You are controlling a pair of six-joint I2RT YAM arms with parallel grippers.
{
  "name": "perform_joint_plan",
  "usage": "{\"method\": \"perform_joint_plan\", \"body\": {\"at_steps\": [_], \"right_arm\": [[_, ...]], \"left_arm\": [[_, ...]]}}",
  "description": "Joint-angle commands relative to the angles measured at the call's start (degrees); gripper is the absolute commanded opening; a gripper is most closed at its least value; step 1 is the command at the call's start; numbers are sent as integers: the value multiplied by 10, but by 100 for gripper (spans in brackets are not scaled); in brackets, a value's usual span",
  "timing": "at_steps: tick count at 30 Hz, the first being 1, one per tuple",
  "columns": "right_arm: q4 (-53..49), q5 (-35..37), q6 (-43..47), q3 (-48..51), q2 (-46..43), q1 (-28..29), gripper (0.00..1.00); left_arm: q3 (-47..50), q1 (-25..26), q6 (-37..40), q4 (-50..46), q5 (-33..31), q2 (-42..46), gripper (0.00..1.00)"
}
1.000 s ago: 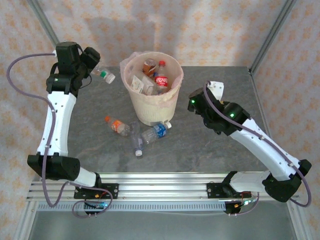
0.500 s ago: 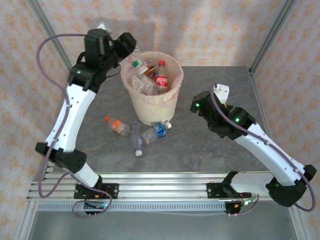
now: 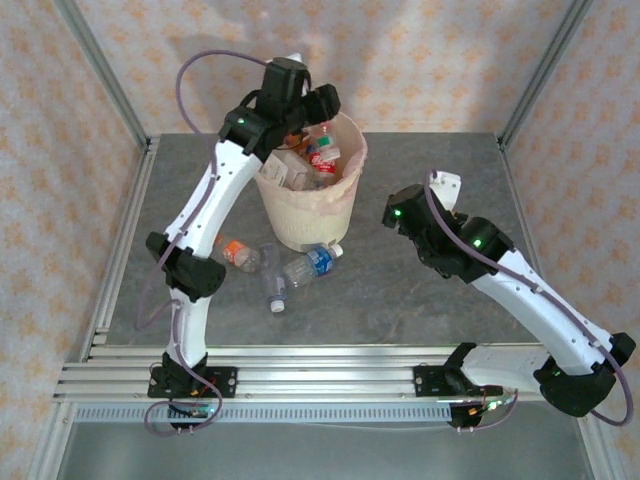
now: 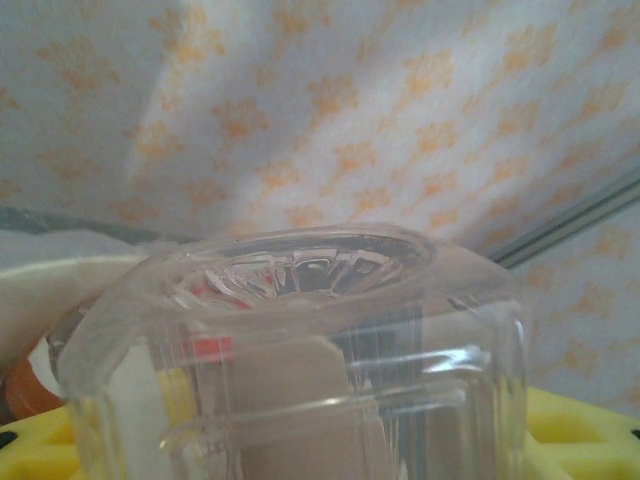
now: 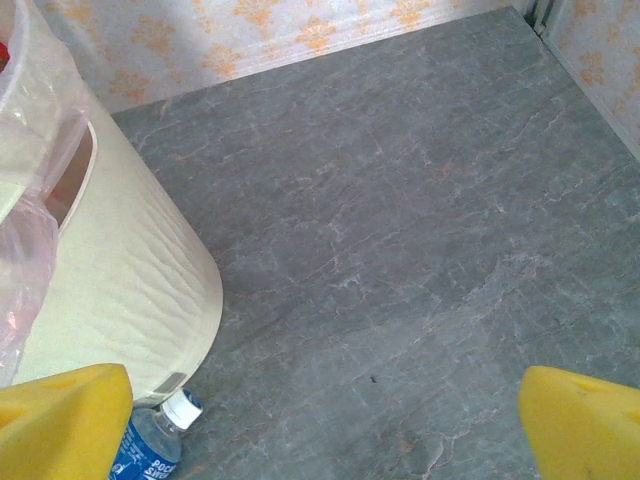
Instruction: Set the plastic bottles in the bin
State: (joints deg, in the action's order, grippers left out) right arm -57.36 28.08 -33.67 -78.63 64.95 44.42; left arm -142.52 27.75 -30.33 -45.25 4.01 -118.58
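- Overhead, the left arm has swung in from the bench's far-left corner, and the left hand [image 3: 318, 105] now hangs over the far rim of the bin [image 3: 345, 195].
- So the carry looks finished and the drop seems to be the step in hand. The load itself is partly masked by the wrist in this view.
- Several bottles already lie in the bin, a red-label bottle [image 3: 322, 152] among them.
- Three are left on the bench [image 3: 450, 310] at the bin's foot and have not shifted: an orange-label bottle [image 3: 238, 253], a blue-label bottle [image 3: 312, 264] and a clear bottle [image 3: 276, 290].
- Left wrist: the held bottle [image 4: 300, 330], clear plastic with its moulded base toward the lens, sits between the yellow pads [image 4: 580, 430]. The hand is a bit over half open around it.
- Whether that grip has begun to slacken cannot be told. The bottle's neck and cap are cut off, and the bin below is mostly blocked.
- Right wrist: the right hand [image 5: 320, 425] stands wide with nothing between its fingers. It hovers beside the bin wall, with the blue-label bottle's cap at the lower left. The lower part of that bottle is cut off.
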Motion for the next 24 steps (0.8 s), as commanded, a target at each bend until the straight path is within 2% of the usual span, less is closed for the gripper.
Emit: {"method": "perform_joint_plan", "body": {"at_steps": [1,8,16,21,23,24], "right_arm": [[0,2,-10,5,-12,-2,99],[0,1,-10,6,-11,-2,99],[1,1,-7,-2,-5,-2,99],[0,-2,-9,-3,-1,-2,99],[-1,-3,-10,-4,0,-2,99],[-1,-4,-10,-4,0,-2,99]], "left_arm": [[-26,11,65,-32,-11,-2,66],[-27,12,90,-67,-5,-18,66],[-27,15,111,-121,39,-27,70],[-28,15,114,-141,71,-31,80],[-28,16,112,-147,63,-29,91],[-27,16,111,-149,61,-26,93]]}}
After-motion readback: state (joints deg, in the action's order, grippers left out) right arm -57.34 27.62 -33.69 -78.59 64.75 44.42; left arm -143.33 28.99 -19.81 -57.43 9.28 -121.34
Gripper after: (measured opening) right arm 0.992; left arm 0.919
